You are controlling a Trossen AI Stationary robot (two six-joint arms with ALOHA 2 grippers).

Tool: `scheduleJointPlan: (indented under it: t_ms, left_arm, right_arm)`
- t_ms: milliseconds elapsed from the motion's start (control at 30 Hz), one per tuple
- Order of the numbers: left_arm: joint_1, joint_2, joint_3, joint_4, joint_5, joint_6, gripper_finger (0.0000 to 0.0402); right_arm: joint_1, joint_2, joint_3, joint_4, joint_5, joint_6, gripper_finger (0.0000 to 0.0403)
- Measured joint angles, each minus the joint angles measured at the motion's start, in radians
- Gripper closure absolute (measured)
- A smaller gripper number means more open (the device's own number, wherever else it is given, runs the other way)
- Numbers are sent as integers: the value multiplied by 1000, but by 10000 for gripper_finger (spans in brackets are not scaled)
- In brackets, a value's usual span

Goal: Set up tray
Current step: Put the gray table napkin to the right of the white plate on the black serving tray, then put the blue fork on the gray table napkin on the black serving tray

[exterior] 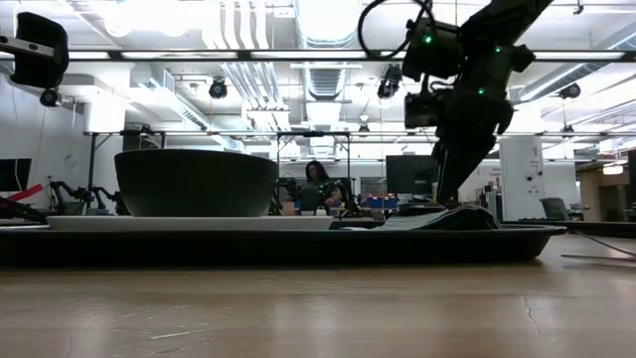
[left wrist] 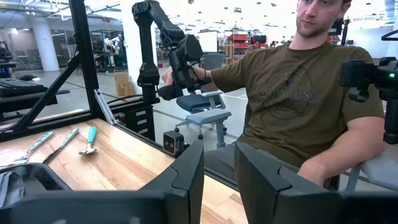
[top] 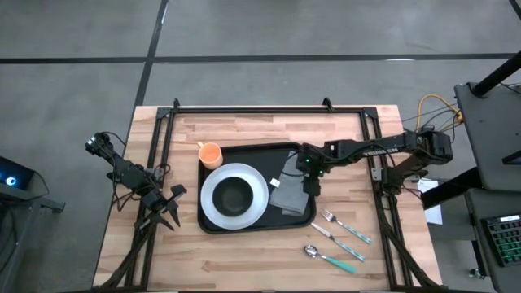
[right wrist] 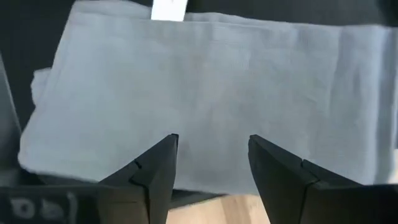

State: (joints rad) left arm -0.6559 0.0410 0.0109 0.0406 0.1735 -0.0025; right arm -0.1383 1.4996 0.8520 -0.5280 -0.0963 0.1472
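Observation:
The black tray (top: 269,159) lies mid-table, and in the low view it is the dark slab (exterior: 298,244). On it rest a white plate (top: 256,199) carrying a dark bowl (top: 234,195), an orange cup (top: 210,153) at its far left corner, and a folded grey napkin (top: 289,194) lying flat on its right part. My right gripper (top: 311,175) is open and points down over the napkin (right wrist: 205,81), fingers apart (right wrist: 212,149). My left gripper (top: 167,210) waits, open, at the table's left edge (left wrist: 219,171). My right gripper stands open over the middle of the grey napkin (right wrist: 211,118), coming from above and pointing down. The napkin lies flat on the tray. Whether the fingertips (right wrist: 165,149) touch the cloth I cannot tell.
A fork, a knife (top: 346,228) and a teal-handled spoon (top: 330,259) lie on the bare wood right of the tray, toward the near edge. A black frame (top: 269,110) runs along the table's far and side edges. A person (left wrist: 298,93) sits beyond the table in the left wrist view.

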Motion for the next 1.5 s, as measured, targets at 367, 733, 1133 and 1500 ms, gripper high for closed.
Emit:
scheduleJointPlan:
  t_ms: [367,733,1133,1500]
  left_arm:
    - [0,0,0,0,0,0,331]
    - [0,0,0,0,0,0,331]
    - [0,0,0,0,0,0,331]
    - [0,0,0,0,0,0,331]
  right_arm:
    - [0,187,73,10,28,-14,215]
    - [1,343,220,-87,21,-196,220]
    - [0,335,274,-121,21,-465,220]
    - [3,294,382,-354,21,-284,220]
